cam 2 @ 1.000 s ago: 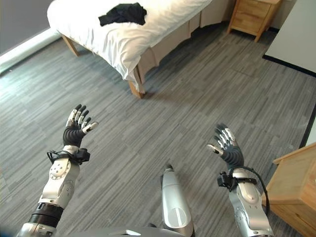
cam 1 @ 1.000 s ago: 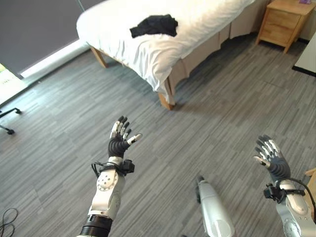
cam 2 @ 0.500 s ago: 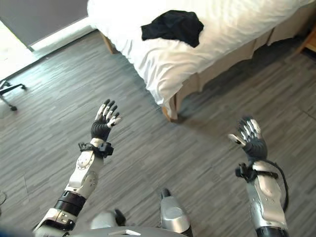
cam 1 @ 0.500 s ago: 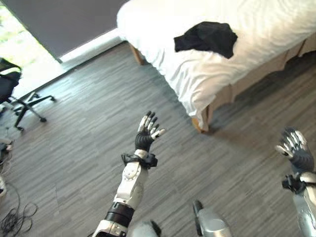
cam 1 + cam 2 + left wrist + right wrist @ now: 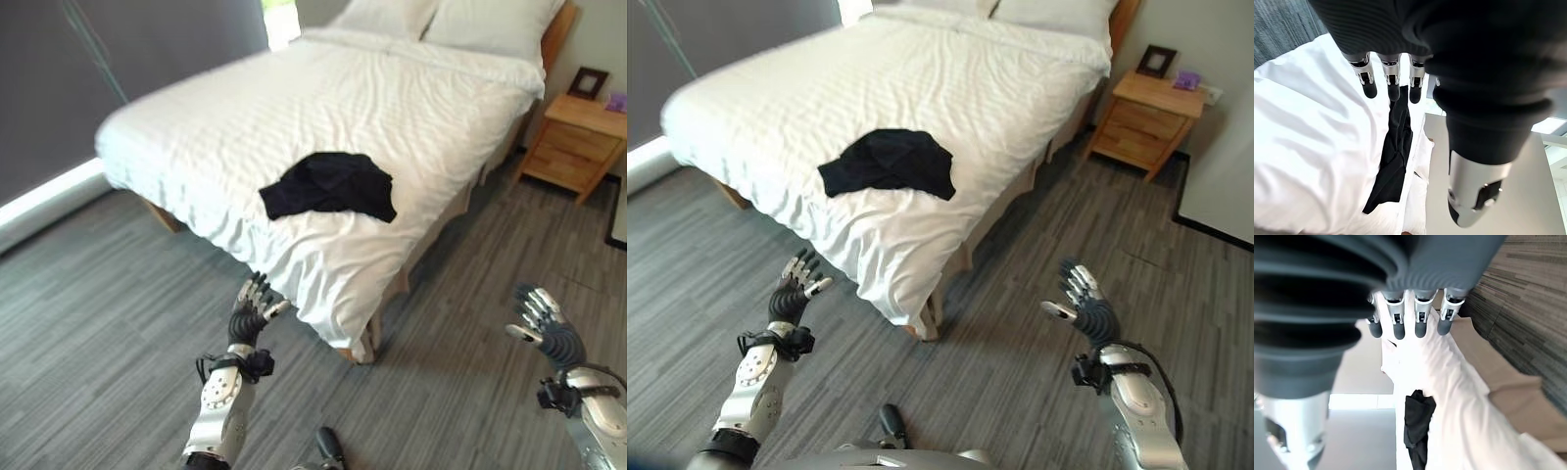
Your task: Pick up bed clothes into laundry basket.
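A crumpled black garment (image 5: 330, 185) lies on the white bed (image 5: 235, 117), near the corner closest to me. It also shows as a dark strip (image 5: 1393, 156) in the left wrist view and past the fingers (image 5: 1418, 433) in the right wrist view. My left hand (image 5: 250, 311) is raised over the floor just short of the bed's foot, fingers straight and spread, holding nothing. Off to the right, my right hand (image 5: 544, 331) hangs open and empty above the floor.
A wooden nightstand (image 5: 572, 143) with a small picture frame (image 5: 591, 82) stands at the bed's far right. Two pillows (image 5: 441, 20) lie at the headboard. A dark curtain (image 5: 69, 88) hangs along the left. Grey plank floor (image 5: 88, 333) surrounds the bed.
The whole view has swung: the bed and garment now sit centred and closer, and the nightstand shows more fully. Both hands stay raised and open.
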Controlling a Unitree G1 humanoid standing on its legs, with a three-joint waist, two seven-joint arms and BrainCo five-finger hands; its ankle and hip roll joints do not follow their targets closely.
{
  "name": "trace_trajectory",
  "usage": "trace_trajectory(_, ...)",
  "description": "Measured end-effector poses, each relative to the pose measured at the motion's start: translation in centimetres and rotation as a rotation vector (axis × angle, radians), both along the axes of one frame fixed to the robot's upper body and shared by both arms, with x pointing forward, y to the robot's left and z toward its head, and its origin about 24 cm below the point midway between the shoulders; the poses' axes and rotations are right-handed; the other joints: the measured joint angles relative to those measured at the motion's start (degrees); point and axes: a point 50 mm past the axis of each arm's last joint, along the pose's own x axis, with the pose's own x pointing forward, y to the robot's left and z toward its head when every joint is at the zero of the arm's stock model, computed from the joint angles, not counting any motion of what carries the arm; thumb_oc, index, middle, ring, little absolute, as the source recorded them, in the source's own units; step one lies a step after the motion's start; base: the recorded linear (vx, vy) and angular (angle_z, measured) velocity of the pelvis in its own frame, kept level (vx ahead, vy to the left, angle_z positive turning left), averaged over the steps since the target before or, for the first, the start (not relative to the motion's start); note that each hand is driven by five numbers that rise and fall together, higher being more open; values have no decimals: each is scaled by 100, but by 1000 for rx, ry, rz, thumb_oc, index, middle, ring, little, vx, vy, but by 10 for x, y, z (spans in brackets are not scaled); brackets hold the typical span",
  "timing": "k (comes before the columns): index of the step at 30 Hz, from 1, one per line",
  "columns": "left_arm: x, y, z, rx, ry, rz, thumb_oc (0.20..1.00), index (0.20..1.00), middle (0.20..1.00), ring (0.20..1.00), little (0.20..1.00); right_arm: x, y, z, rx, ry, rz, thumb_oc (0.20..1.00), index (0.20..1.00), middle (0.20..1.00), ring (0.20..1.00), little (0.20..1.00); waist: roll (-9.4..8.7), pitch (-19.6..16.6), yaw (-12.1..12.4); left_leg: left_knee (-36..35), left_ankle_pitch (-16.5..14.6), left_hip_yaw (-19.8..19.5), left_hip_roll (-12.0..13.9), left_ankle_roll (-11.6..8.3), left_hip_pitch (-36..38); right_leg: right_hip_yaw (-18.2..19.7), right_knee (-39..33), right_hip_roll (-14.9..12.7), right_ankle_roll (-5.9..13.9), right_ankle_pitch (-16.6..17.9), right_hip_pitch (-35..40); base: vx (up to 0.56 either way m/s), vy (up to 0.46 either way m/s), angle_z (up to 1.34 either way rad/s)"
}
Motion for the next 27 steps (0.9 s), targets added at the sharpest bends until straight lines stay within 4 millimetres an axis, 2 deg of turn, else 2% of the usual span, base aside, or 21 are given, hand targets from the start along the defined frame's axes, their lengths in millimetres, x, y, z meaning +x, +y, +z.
trace_trajectory(1, 4, -1, 4, 0, -17, -2, 1000, 1000, 1000, 1000, 1000, 2, 3, 4, -6, -17, 17, 1000, 1000, 1000, 1000, 1000, 50, 36, 17, 1, -66, -22, -41, -26, 58, -18, 623, -77, 49, -52, -483, 465, -59, 17)
trace_trajectory(2, 12, -3, 14, 5, -59, -16, 1000, 1000, 1000, 1000, 1000, 13, 6, 14, -31, -63, 47, 1000, 1000, 1000, 1000, 1000, 267, 367, -60, 0, -337, -241, -27, -200, 372, -15, 1401, -142, -120, -210, -1441, 351, -74, 32)
trace_trajectory(3, 15, -6, 18, 8, -72, -28, 1000, 1000, 1000, 1000, 1000, 17, 5, 19, -54, -83, 49, 1000, 1000, 1000, 1000, 1000, 425, 555, -122, -2, -372, -312, 49, -233, 496, -132, 1170, -192, -275, -322, -1782, 293, -112, 43)
trace_trajectory(4, 16, -8, 22, 11, -90, -41, 1000, 1000, 1000, 1000, 1000, 21, 3, 22, -76, -85, 55, 1000, 1000, 1000, 1000, 1000, 589, 638, -138, -1, -383, -278, 100, -269, 492, -113, 490, -217, -277, -268, -2146, 208, -89, 60)
trace_trajectory(5, 18, -9, 28, 20, -116, -54, 1000, 1000, 1000, 1000, 1000, 20, 0, 23, -99, -76, 58, 1000, 1000, 1000, 1000, 1000, 625, 633, -191, 1, -419, -245, 73, -298, 530, 62, -365, -307, -278, -98, -2463, 317, -149, 89)
trace_trajectory(6, 19, -8, 33, 18, -142, -59, 1000, 1000, 1000, 1000, 1000, 20, -5, 23, -130, -60, 57, 1000, 1000, 1000, 1000, 1000, 600, 660, -280, -29, -600, -384, 74, -344, 602, 238, -1498, -400, -191, 258, -2585, 302, -157, 83)
trace_trajectory(8, 19, -3, 28, 23, -120, -48, 1000, 1000, 1000, 1000, 1000, 23, -14, 21, -210, -35, 46, 1000, 1000, 1000, 1000, 1000, 539, 667, -171, -32, -824, -521, 104, -489, 782, 697, -3561, -421, -223, 1202, -2598, 266, -176, 44)
trace_trajectory(9, 19, -3, 23, 26, -96, -48, 1000, 1000, 1000, 1000, 1000, 24, -21, 24, -263, -33, 25, 1000, 1000, 1000, 1000, 1000, 514, 655, -150, -30, -894, -703, 122, -587, 861, 1039, -4292, -384, -56, 1599, -2452, 235, -199, 74)
trace_trajectory(11, 17, -10, 12, 24, -50, -80, 1000, 1000, 1000, 1000, 1000, 21, -42, 24, -363, 6, -50, 1000, 1000, 1000, 1000, 1000, 444, 626, -250, -30, -979, -1138, 276, -622, 1218, 1188, -4133, -403, -8, 2067, -1992, 159, -265, 114)
trace_trajectory(12, 8, -15, 4, 8, -22, -111, 1000, 1000, 1000, 1000, 1000, 23, -62, 34, -499, 49, -66, 1000, 1000, 1000, 1000, 1000, 461, 601, -165, -23, -994, -1317, 516, -729, 1386, 782, -4101, -307, 8, 2695, -1819, 70, -252, 96)
trace_trajectory(13, 5, -19, 0, -4, -12, -126, 1000, 1000, 1000, 1000, 1000, 23, -75, 45, -575, 55, -82, 1000, 1000, 1000, 1000, 1000, 548, 543, -129, 1, -962, -1366, 633, -786, 1363, 667, -4195, -252, 13, 2892, -1750, 28, -157, 76)
trace_trajectory(14, 1, -23, -3, -15, -1, -139, 1000, 1000, 1000, 1000, 1000, 25, -89, 60, -649, 49, -112, 1000, 1000, 1000, 1000, 1000, 688, 499, -91, 1, -886, -1358, 748, -893, 1282, 510, -4387, -210, -49, 2896, -1673, 52, -118, 84)
trace_trajectory(15, -4, -24, -7, -15, 21, -167, 1000, 1000, 1000, 1000, 1000, 35, -107, 90, -770, 16, -172, 1000, 1000, 1000, 1000, 1000, 754, 496, -128, 23, -647, -1297, 834, -1152, 1174, 258, -4699, -238, -275, 3093, -1530, 32, -74, 81)
trace_trajectory(17, -8, -23, -13, -13, 64, -182, 1000, 1000, 1000, 1000, 1000, 55, -116, 125, -878, -55, -241, 1000, 1000, 1000, 1000, 1000, 689, 557, 45, -6, -541, -1052, 855, -1248, 1024, 110, -4699, -276, -454, 2978, -1477, 22, -90, 59)
trace_trajectory(18, -6, -23, -13, -2, 70, -197, 1000, 1000, 1000, 1000, 1000, 72, -113, 157, -944, -140, -269, 1000, 1000, 1000, 1000, 1000, 664, 608, 183, -32, -546, -958, 861, -1258, 901, 11, -4699, -280, -548, 2931, -1412, -4, -104, 28)
trace_trajectory(19, -7, -22, -14, 7, 82, -204, 1000, 1000, 1000, 1000, 1000, 85, -109, 172, -989, -175, -278, 1000, 1000, 1000, 1000, 1000, 672, 612, 225, -32, -544, -951, 883, -1257, 843, -22, -4700, -252, -572, 2865, -1388, -8, -96, 27)
trace_trajectory(21, -7, -29, -16, 13, 97, -253, 1000, 1000, 1000, 1000, 1000, 111, -106, 197, -1089, -185, -301, 1000, 1000, 1000, 1000, 1000, 811, 680, 388, -32, -536, -973, 978, -1249, 680, -158, -4702, -119, -580, 2777, -1267, -13, -55, 21)
trace_trajectory(23, -7, -36, -16, 8, 100, -298, 1000, 1000, 1000, 1000, 1000, 120, -107, 210, -1138, -177, -335, 1000, 1000, 1000, 1000, 1000, 1073, 693, 561, -31, -456, -968, 1066, -1174, 563, -284, -4730, 39, -658, 2682, -1151, -49, -60, 17)
trace_trajectory(24, -8, -35, -16, 3, 103, -305, 1000, 1000, 1000, 1000, 1000, 132, -105, 224, -1279, -135, -334, 1000, 1000, 1000, 1000, 1000, 1303, 696, 594, -29, -503, -980, 1114, -1234, 427, -298, -4728, 193, -662, 2676, -1185, -38, -29, 1)
trace_trajectory(25, -9, -33, -15, -6, 98, -301, 1000, 1000, 1000, 1000, 1000, 136, -107, 231, -1337, -111, -351, 1000, 1000, 1000, 1000, 1000, 1409, 687, 677, -28, -541, -1005, 1145, -1215, 310, -327, -4719, 267, -656, 2682, -1233, -51, -43, -20)
trace_trajectory(27, -13, -25, -18, 4, 118, -289, 1000, 1000, 1000, 1000, 1000, 149, -109, 246, -1519, -24, -387, 1000, 1000, 1000, 1000, 1000, 1439, 677, 719, 52, -541, -1079, 1099, -1261, 76, -285, -4701, 226, -624, 2716, -1437, -17, -20, -7)
